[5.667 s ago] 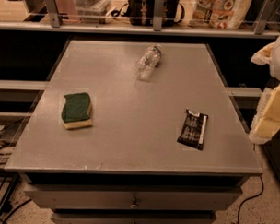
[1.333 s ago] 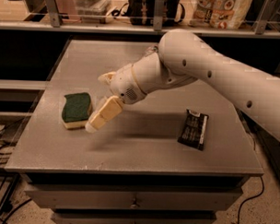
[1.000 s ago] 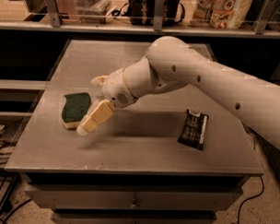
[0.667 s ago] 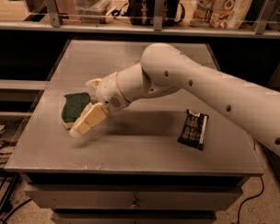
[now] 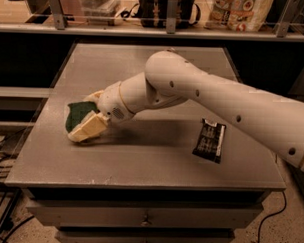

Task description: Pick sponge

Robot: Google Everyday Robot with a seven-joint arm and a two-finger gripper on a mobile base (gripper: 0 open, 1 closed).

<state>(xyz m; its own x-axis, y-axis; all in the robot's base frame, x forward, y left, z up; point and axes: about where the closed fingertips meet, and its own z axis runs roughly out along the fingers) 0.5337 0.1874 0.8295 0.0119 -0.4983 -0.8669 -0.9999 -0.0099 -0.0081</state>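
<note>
Nearest me are the drawers (image 5: 146, 217) under the tabletop (image 5: 140, 163), both shut; on the tabletop's left side, a little in from the near edge, lies the sponge (image 5: 73, 119), green side up and flat on the surface, not lifted; the gripper (image 5: 84, 116) is right on it, low over the tabletop; the jaws stand apart, the near one across the sponge's near right side and the far one peeping out behind its far right corner, so the sponge sits between them; I see no sign of the foam being squeezed, and I judge the pinch is not yet made, though the near jaw hides the contact itself; off to the right, well apart from all this, a black wrapper (image 5: 210, 140) lies flat and plays no part; the arm (image 5: 218, 98) slants in from the right edge, over the middle of the tabletop and down to the left; beyond it, along the back, runs a shelf (image 5: 165, 31) with bags and boxes I cannot make out; so the reach looks done and the jaws look placed; what is left, as I judge it, is to close on the sponge and raise it clear of the tabletop.
</note>
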